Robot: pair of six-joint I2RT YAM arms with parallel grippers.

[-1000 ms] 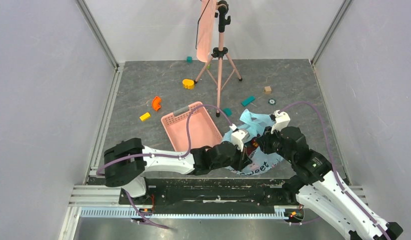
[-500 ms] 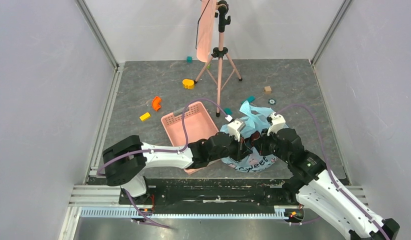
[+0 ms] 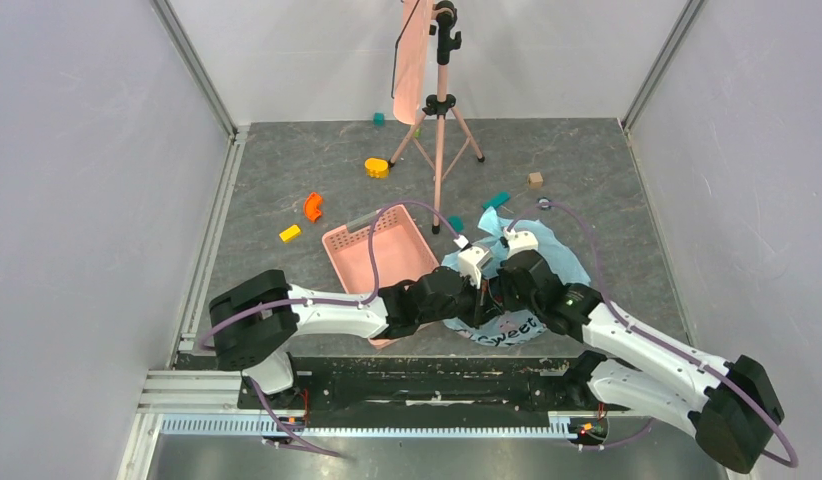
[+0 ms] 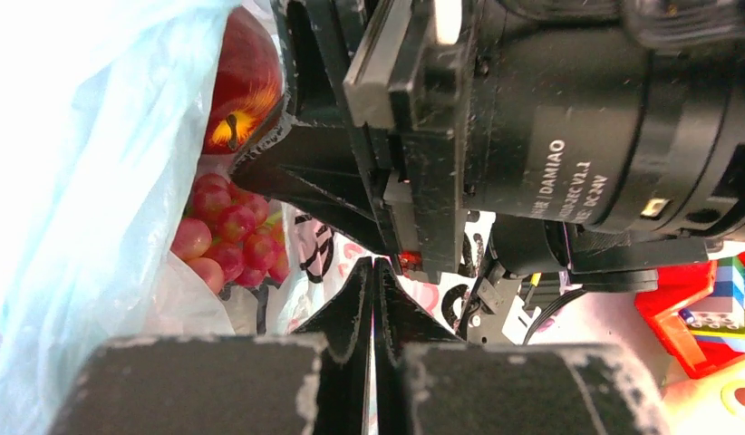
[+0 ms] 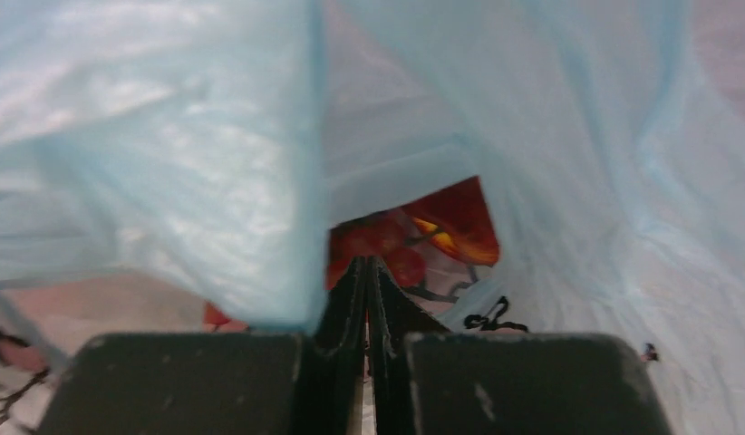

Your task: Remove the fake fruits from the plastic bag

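While left gripper [image 4: 373, 265] and right gripper [image 5: 364, 265] sit shut at plastic bag [image 5: 169, 136] mouth, we're opening it.
Next: spread film, regrasp; fake fruits [image 5: 455, 222] just past right tips.

On the grey, pale-veined bench [image 3: 287, 165]: a light-blue plastic bag [image 3: 559, 252] with a white panel printed pink and black; glossy dark-red fake fruits [image 4: 246, 82], one flushed yellow-orange; a pink basket [image 3: 402, 255]; an orange block [image 3: 313, 206], a yellow block [image 3: 290, 233] and a teal block [image 3: 496, 200].
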